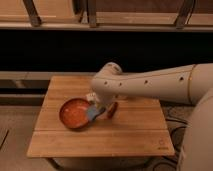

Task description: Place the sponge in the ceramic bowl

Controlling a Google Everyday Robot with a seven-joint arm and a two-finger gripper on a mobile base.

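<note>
Sponge (93,114) tilted at right rim of ceramic bowl (74,113), fingers (101,107) of gripper (96,110) clamped on it. Bowl sits left-centre on wooden counter (130,134); dark red utensil (113,109) just right of gripper

Expect warm, dim light from above: you see the wooden table (130,134) and the pale arm (150,85) lit, and the recess (60,55) behind them dark. The gripper (101,111), at the right rim of the bowl (71,112), sits in the arm's shade.
</note>
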